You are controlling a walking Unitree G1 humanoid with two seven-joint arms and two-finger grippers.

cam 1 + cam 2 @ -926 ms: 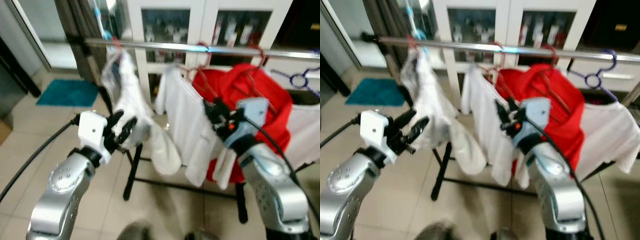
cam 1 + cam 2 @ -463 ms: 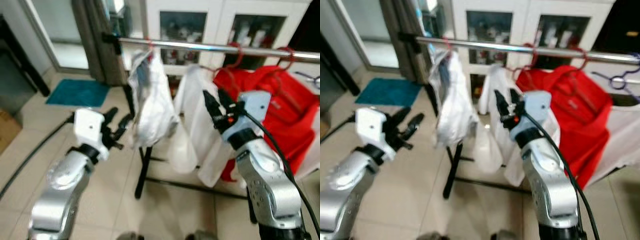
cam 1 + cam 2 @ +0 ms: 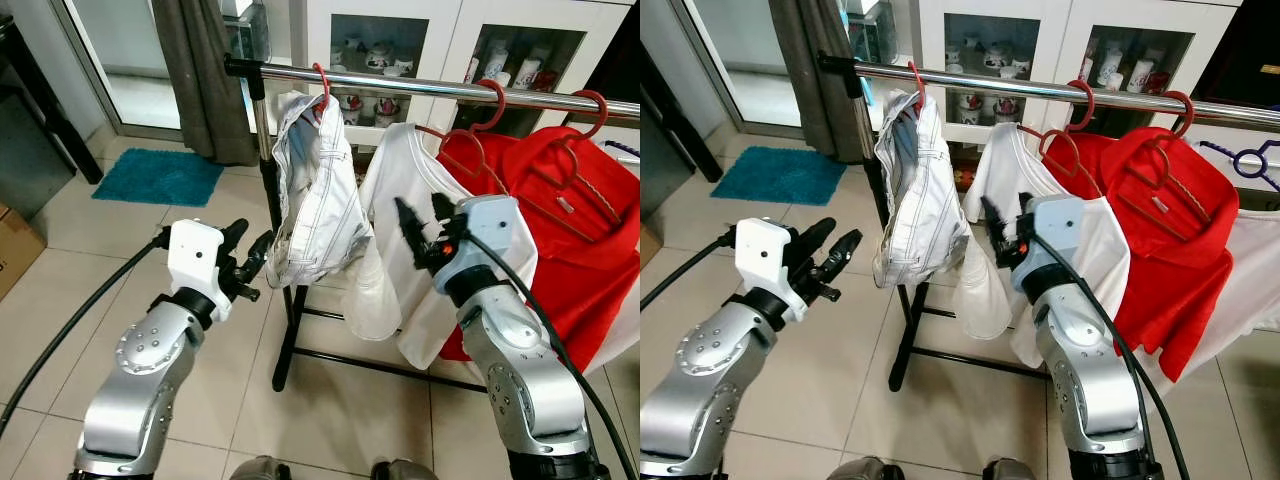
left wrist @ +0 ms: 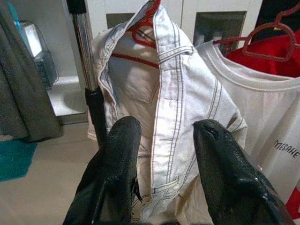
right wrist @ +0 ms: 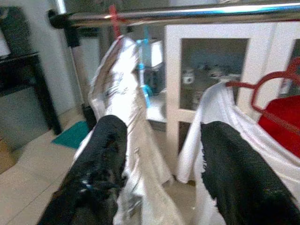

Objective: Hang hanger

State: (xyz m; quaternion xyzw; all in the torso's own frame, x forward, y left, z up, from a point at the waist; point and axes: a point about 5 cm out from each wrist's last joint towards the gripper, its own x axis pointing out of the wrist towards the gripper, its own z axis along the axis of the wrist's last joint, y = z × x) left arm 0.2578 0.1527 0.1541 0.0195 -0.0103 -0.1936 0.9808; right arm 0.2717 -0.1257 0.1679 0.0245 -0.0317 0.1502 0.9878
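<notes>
— Red hanger (image 3: 318, 86), where is it?
— Hooked on the steel rail (image 3: 420, 88), near the rail's left end, carrying pale jeans (image 3: 315, 195) that droop below it.
— And the grippers?
— Left gripper (image 3: 247, 262) is released, fingers spread, just left of the jeans' lower edge and apart from it. Right gripper (image 3: 420, 222) is also released, held up in front of the white tee (image 3: 400, 200), which hangs to the right of the jeans.
— What does the left wrist view add?
— It looks straight into the jeans' open waistband, where the hanger's red bar crosses inside. The rack's upright post (image 4: 89, 75) stands beside the cloth, and printed letters (image 4: 286, 148) mark the tee.
— And the right wrist view?
— Blurred; it shows the jeans edge-on under the rail, with a white cabinet (image 5: 211, 70) behind.
— Anything else from the head views?
— A red garment (image 3: 575, 230) on more red hangers farther right, a teal mat (image 3: 160, 177) on the tiled floor (image 3: 100, 290) far left, beside a dark curtain (image 3: 205, 80).
</notes>
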